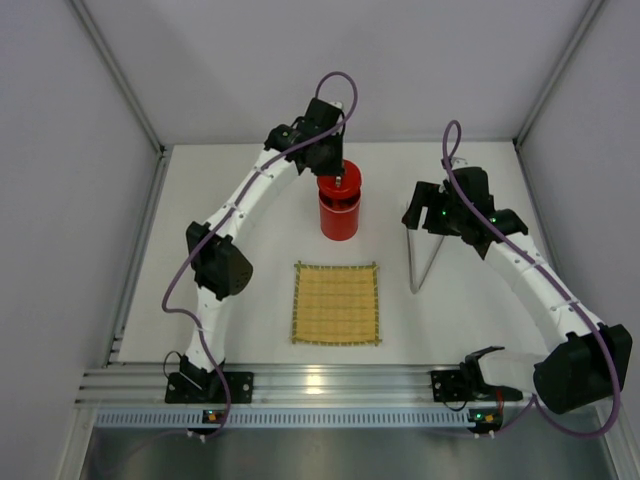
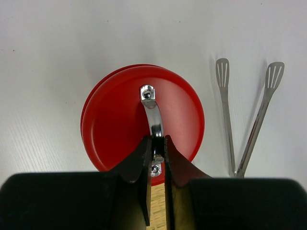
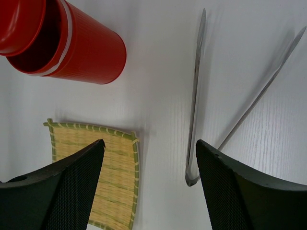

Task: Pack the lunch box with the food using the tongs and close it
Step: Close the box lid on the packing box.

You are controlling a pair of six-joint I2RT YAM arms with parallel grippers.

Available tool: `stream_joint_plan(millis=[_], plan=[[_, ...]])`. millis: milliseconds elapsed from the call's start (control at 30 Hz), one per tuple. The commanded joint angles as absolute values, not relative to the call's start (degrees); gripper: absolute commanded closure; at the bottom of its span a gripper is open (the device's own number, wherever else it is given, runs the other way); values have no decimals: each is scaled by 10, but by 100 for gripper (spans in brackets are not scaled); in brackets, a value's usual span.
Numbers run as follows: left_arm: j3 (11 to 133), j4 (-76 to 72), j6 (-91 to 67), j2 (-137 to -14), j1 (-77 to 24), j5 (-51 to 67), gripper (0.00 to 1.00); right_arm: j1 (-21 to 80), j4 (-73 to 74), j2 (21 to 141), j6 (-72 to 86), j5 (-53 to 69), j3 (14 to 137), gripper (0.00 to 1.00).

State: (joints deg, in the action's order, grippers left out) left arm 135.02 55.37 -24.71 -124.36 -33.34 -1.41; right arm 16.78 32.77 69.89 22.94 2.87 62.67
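Observation:
The red lunch box (image 1: 339,215) stands upright behind the mat, its ribbed wall (image 3: 91,52) and dark inside showing in the right wrist view. My left gripper (image 2: 156,139) is shut on the silver handle (image 2: 154,117) of the red lid (image 2: 120,120), which hangs slightly off-centre just above the box mouth. The silver tongs (image 1: 424,262) lie flat to the right of the box, their slotted tips (image 2: 222,72) pointing away. My right gripper (image 3: 148,144) hovers open over the tongs' joined end (image 3: 191,179), which lies close to its right finger. No food is in view.
A yellow bamboo mat (image 1: 337,303) lies flat in front of the box, between the two arms. White enclosure walls stand on the left, right and far sides. A metal rail (image 1: 330,385) carrying the arm bases runs along the near edge.

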Motion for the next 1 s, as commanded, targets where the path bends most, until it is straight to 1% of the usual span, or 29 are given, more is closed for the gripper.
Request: stream_joint_plan(millis=[0,367,800,967], plan=[[1368,568,-246,-1238,-331,-25,100,154,335,688,223,26,639,25],[1311,549,-250,-1228,-331,-11,100,153,331,688,223,26,630,25],[1281,538,-257,-1229,-335,-14,100,154,331,686,220,24,625,25],[1238,519,-263,-1214,-335,-19,100,153,330,686,218,24,623,25]])
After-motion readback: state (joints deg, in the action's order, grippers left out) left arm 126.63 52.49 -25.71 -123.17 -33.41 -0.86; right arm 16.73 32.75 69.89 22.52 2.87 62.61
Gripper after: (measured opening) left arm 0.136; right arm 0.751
